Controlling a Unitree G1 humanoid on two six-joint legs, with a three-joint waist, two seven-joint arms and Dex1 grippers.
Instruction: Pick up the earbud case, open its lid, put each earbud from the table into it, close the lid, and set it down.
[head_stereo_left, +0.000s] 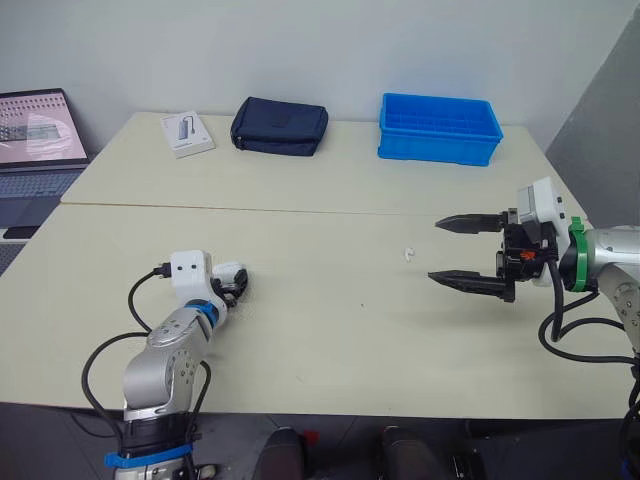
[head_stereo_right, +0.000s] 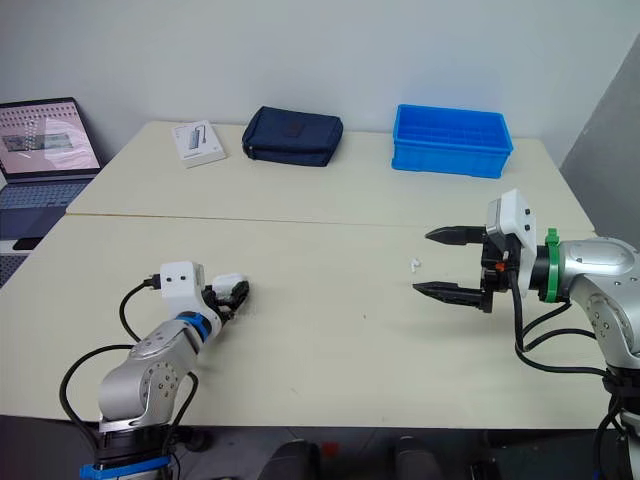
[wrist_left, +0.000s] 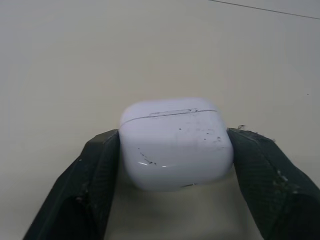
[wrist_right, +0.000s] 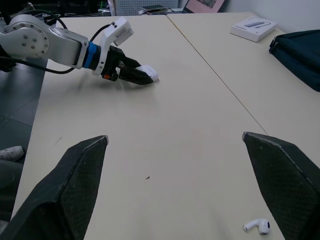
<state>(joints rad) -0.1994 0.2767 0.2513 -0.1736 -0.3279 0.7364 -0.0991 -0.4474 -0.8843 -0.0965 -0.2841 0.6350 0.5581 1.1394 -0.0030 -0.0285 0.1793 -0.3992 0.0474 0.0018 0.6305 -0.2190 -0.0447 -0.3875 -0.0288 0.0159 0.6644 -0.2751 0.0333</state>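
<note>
Left gripper (head_stereo_left: 233, 287) is clamped on the earbud case (wrist_left: 176, 145). The case sits squarely between the two black fingers (wrist_left: 95, 175), one pad on each side wall, with only part of the body sticking out past the tips. The lid seam runs across the top face and the lid is closed. The case is low over the table (head_stereo_left: 330, 330); can't tell if it touches the surface. Right gripper (head_stereo_left: 436, 249) is well apart from the case, off to the robot's right, with its jaws spread wide and nothing between them. One white earbud (wrist_right: 257, 226) lies flat on the table between the case and the right gripper, much nearer the gripper. It is just ahead of the open fingertips, roughly on the line between them, and untouched. At the far side of the table from the case are a dark navy pouch (head_stereo_left: 280, 125) roughly straight beyond it, a small white box (head_stereo_left: 186, 133) just left of the pouch, and a blue plastic bin (head_stereo_left: 438, 128) further right. An open laptop (head_stereo_left: 35, 140) stands off the table edge, beyond and to the left of the case.
</note>
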